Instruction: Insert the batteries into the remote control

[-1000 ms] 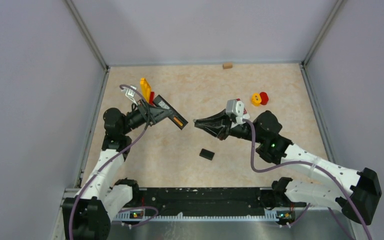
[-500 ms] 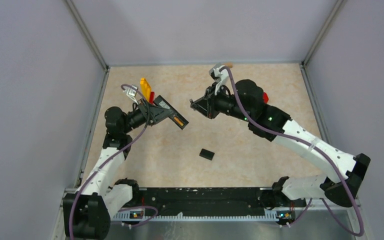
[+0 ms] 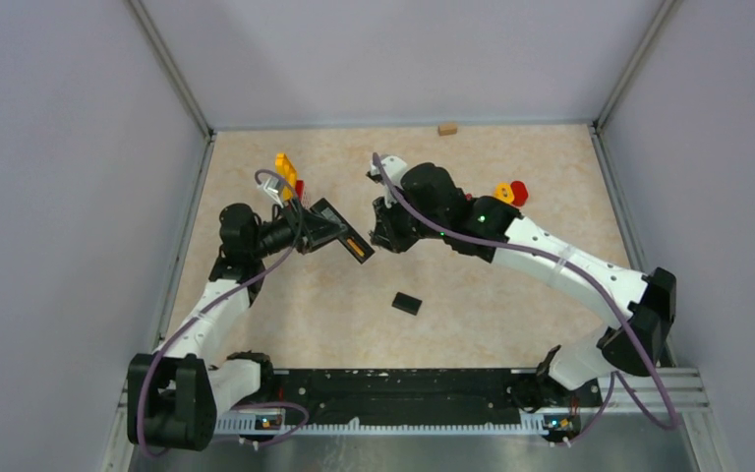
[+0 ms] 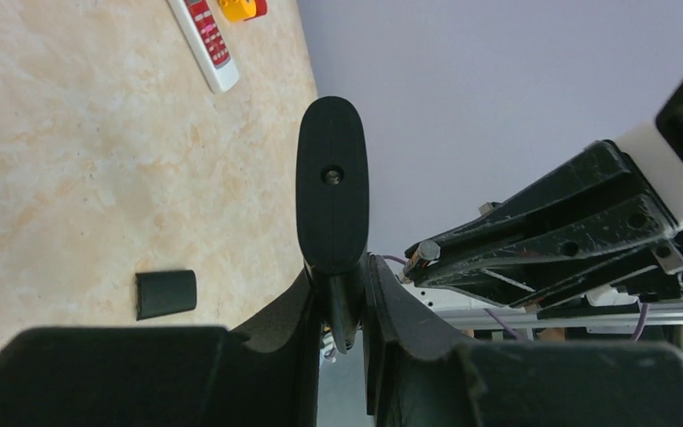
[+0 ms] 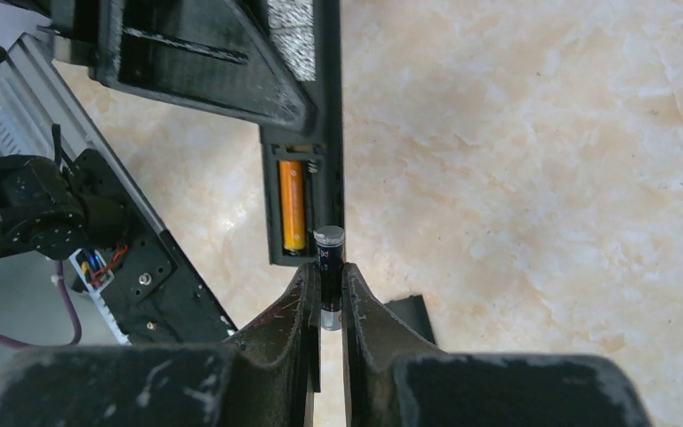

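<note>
My left gripper (image 3: pixel 307 232) (image 4: pixel 342 267) is shut on a black remote control (image 3: pixel 338 230) (image 4: pixel 332 182) and holds it above the table, edge-on in the left wrist view. The remote's battery compartment (image 5: pixel 302 209) is open, with an orange battery (image 5: pixel 292 205) (image 3: pixel 357 247) in one slot. My right gripper (image 3: pixel 380 238) (image 5: pixel 325 271) is shut on a dark battery (image 5: pixel 328 267). That battery's metal end sits just below the free slot at the remote's end. The battery tip (image 4: pixel 427 252) also shows in the left wrist view.
A black battery cover (image 3: pixel 407 303) (image 4: pixel 165 294) lies on the table near the middle. A white remote with red buttons (image 4: pixel 203 40) lies farther off. Yellow and red toys (image 3: pixel 285 167) (image 3: pixel 510 193) and a small wooden block (image 3: pixel 446 128) sit toward the back wall.
The right arm moved down, bringing its dark battery to the remote's open end. The left arm lowered the remote slightly.
</note>
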